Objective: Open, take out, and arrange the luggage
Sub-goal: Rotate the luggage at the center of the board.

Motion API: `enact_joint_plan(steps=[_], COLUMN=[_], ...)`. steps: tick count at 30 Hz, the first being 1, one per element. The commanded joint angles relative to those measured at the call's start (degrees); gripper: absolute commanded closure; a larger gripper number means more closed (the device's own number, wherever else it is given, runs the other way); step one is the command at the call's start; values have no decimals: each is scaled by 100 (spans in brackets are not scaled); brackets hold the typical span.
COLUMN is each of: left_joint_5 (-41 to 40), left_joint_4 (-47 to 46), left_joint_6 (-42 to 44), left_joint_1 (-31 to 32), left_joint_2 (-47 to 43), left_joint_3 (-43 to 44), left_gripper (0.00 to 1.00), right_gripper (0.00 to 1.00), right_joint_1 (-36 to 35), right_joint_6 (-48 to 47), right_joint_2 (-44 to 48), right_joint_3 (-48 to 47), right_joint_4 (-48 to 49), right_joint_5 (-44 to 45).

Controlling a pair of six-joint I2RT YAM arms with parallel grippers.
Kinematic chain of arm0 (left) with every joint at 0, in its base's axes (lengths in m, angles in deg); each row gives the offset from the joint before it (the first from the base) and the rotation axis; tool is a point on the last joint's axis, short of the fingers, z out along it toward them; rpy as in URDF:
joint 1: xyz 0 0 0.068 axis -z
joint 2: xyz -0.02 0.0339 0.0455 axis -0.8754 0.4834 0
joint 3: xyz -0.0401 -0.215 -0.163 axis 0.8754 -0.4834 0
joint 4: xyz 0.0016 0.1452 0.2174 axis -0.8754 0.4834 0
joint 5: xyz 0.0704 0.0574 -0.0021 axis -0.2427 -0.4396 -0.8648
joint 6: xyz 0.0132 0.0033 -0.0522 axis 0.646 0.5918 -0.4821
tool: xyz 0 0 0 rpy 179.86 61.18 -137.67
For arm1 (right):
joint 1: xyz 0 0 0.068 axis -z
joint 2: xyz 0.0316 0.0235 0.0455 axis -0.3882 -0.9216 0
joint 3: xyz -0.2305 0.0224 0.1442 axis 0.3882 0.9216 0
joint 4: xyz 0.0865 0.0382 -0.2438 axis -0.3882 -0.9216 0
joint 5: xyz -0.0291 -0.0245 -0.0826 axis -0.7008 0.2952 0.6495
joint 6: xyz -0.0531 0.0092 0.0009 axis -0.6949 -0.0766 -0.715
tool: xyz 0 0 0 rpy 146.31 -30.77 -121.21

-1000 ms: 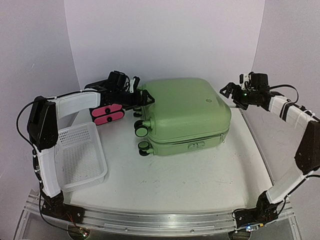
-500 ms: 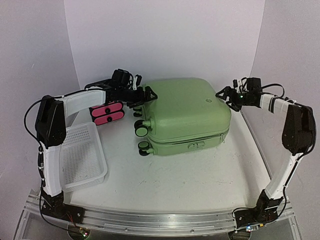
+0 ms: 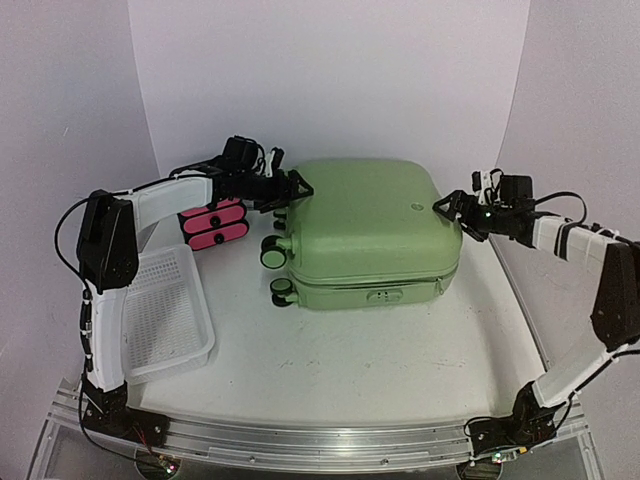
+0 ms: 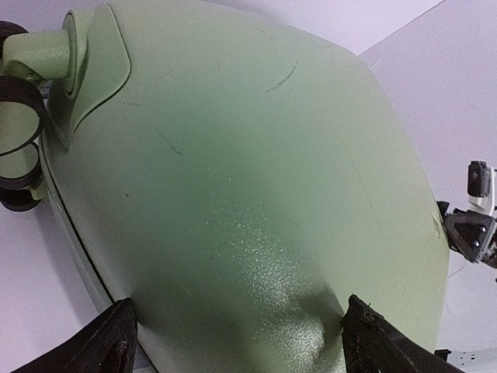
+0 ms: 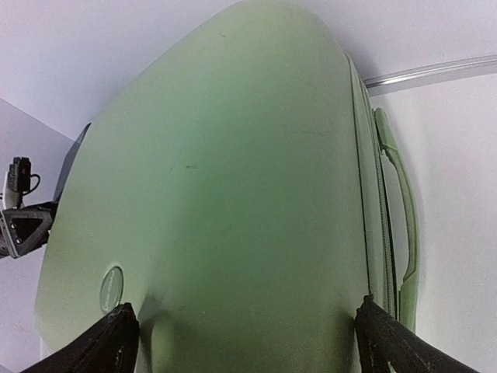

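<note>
Both with jaws spread wide, left gripper (image 3: 290, 188) and right gripper (image 3: 452, 208) have turned the large light-green hard-shell suitcase (image 3: 370, 225) slightly; it stays zipped.

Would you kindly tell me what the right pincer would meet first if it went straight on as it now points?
Most likely the large light-green hard-shell suitcase: the open right pincer points at its rounded shell, very close, though depth is unclear.

Closed luggage (image 3: 365, 225) lies flat between left jaws and right jaws
</note>
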Motion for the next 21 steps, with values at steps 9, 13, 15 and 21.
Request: enact_joint_plan(steps=[9,13,15,21], left_joint_5=[1421,1403,1351,830], left_joint_4=[-265,-266,-272,-261], left_joint_6=[631,616,591,688], left_joint_1=[887,933,929,817], left_joint_2=[507,674,743,326], left_joint_3=[652,948,1096,1091], left_gripper=[9,9,8,2], right_gripper=[5,3,3,6], right_joint_1=[-2035,-2036,-2039,-2038], right_joint_6=[1903,1771,1701,1679], right_joint_2=[2822,3441,3431,3391], right_joint_3=[2057,1944,1645,926], right_joint_4=[-309,-1074,-1594,-2560], right_joint_5=[196,1183,1943,3800])
